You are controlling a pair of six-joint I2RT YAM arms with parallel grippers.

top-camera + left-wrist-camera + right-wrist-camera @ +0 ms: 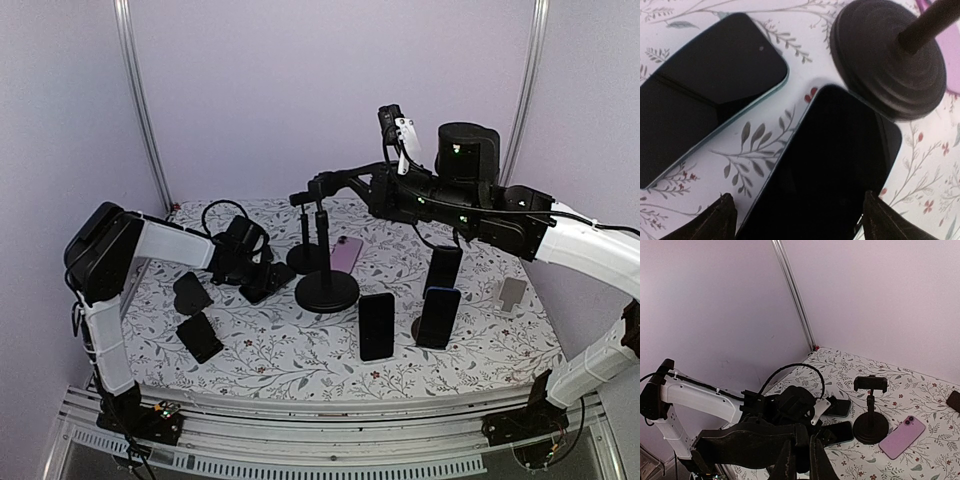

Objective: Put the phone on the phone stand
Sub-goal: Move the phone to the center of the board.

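The top camera sits high behind the arms and looks down on the whole table (300,350). The left wrist camera looks straight down, very close to a dark phone (830,165) and a small stand (880,55). The right wrist camera looks from higher up at that same stand.

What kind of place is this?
Probably a lab data-collection booth: plain walls with aluminium posts, two arms bolted to a rail, several phones and phone stands staged on a floral tablecloth.
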